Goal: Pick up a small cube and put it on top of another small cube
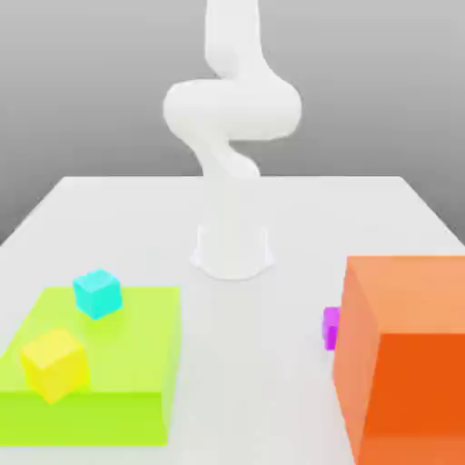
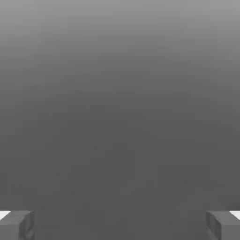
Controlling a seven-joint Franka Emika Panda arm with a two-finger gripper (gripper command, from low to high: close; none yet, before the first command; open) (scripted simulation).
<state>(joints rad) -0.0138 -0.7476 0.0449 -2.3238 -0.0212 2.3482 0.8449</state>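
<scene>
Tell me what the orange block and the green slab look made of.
Orange block: flat matte orange, no grain or gloss, sharp edges; rigid plastic-like, but render leaves it open.
Green slab: same uniform matte finish, lime, soft shading only; likewise untextured solid, material unclear.

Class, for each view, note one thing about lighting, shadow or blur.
Exterior view: soft, even light; the cyan cube and yellow cube cast hardly any shadow on the green slab; edges look blurred. Hand view: a plain grey gradient behind the open fingers.
</scene>
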